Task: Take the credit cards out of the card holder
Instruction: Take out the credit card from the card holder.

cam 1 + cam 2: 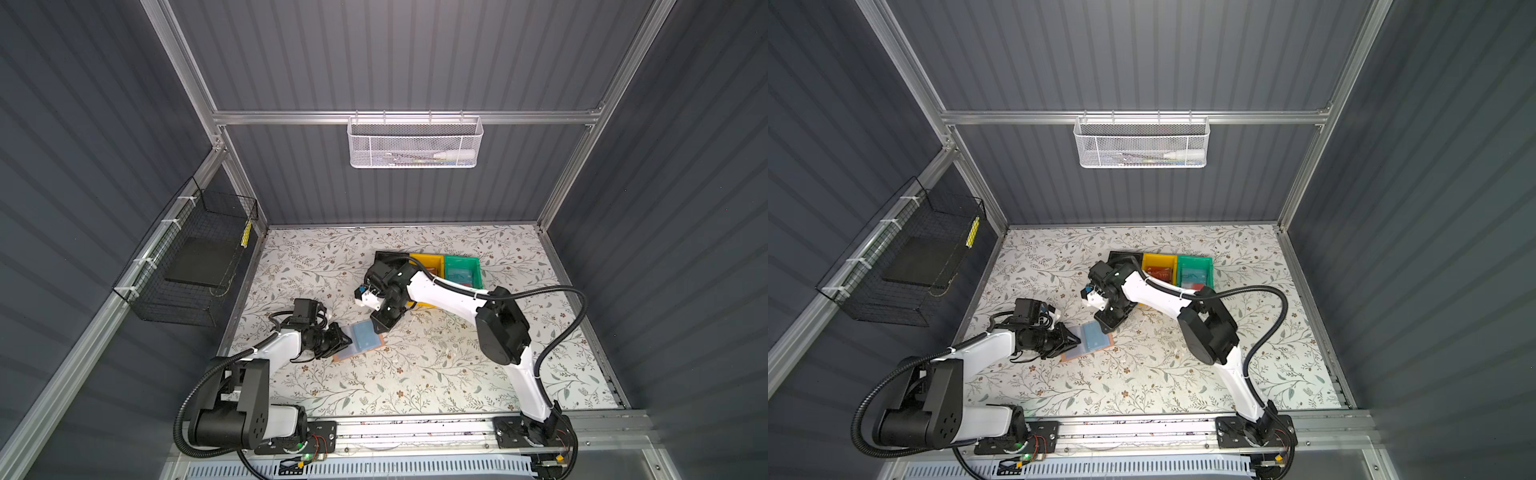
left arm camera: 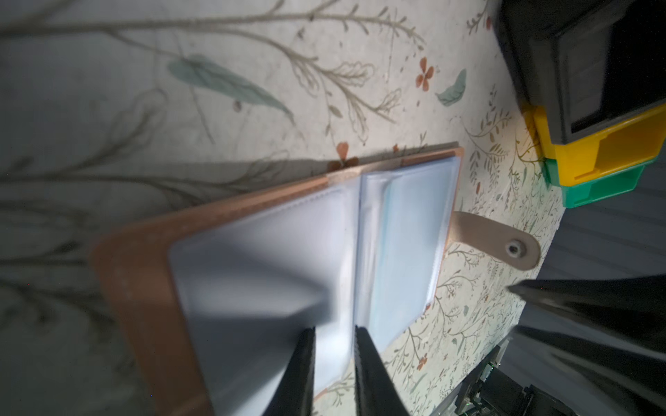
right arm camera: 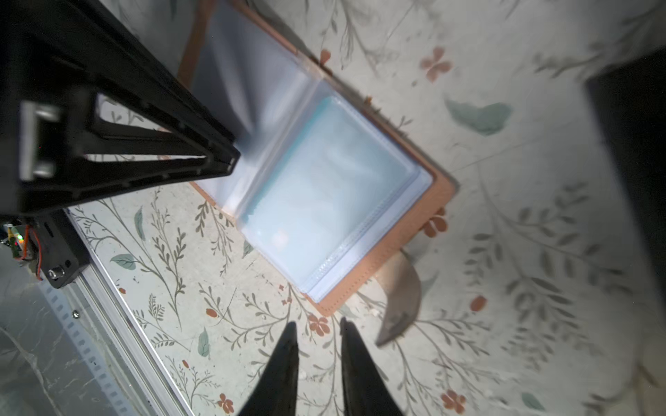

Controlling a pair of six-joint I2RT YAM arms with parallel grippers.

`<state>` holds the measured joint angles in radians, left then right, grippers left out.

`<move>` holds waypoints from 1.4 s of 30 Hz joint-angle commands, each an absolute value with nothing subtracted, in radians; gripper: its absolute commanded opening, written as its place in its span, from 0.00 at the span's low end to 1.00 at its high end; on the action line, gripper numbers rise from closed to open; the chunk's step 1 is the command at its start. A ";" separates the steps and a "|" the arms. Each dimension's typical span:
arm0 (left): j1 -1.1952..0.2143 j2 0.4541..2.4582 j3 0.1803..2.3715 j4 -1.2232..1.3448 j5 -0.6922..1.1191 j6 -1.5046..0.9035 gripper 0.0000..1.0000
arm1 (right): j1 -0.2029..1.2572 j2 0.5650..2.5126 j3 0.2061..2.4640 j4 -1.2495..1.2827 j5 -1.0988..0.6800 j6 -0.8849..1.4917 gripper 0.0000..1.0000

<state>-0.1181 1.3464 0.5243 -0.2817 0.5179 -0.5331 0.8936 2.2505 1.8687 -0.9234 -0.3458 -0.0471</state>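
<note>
Table (image 1: 415,374), floral covering. The card holder (image 1: 359,341) lies open and flat near the middle, between the two arms, seen in both top views. Its tan cover faces down and its clear plastic sleeves face up. The closing strap (image 2: 504,245) with a snap sticks out from one short edge and lies on the table.

Credit cards: one teal card (image 3: 324,180) sits inside the top sleeve of the page nearer the right arm. The sleeves of the opposite page look pale, and their contents cannot be made out.

Left gripper (image 2: 333,329): tip at the sleeves of the page nearer the left arm, close to the spine. The fingers stand a narrow gap apart. Whether they pinch a sleeve or only press on it cannot be told. In the right wrist view the sleeves there appear to rise toward that tip.

Right gripper (image 3: 317,324): points down just beside the holder's corner nearest the strap. The fingers are a narrow gap apart, with only bare table showing between them. It holds nothing.

Behind the right arm three bins stand side by side and touching: black bin (image 1: 388,257), yellow bin (image 1: 1158,259), green bin (image 1: 1196,261). A red card (image 1: 1158,274) lies in the yellow one and a teal card (image 1: 1192,276) in the green one.
</note>
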 commanded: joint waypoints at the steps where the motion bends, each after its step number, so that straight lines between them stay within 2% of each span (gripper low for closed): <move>1: -0.112 1.323 0.514 -0.358 0.457 -0.523 0.23 | 0.894 2.267 1.866 -0.949 -0.387 -0.008 0.24; 15: -0.112 1.372 0.509 -0.339 0.407 -0.533 0.23 | 0.890 2.322 1.908 -0.944 -0.347 -0.024 0.23; 23: -0.112 1.423 0.490 -0.296 0.406 -0.529 0.23 | 0.873 2.367 1.993 -0.992 -0.277 -0.049 0.18; 31: -0.112 1.455 0.477 -0.265 0.409 -0.527 0.23 | 0.857 2.413 2.042 -1.009 -0.291 -0.050 0.15; 42: -0.112 1.469 0.470 -0.245 0.416 -0.523 0.23 | 0.871 2.378 2.045 -1.014 -0.270 -0.050 0.14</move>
<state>-0.1162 1.4166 0.5213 -0.1555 0.5358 -0.5339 0.8600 2.4035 2.0289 -0.9756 -0.2813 -0.0452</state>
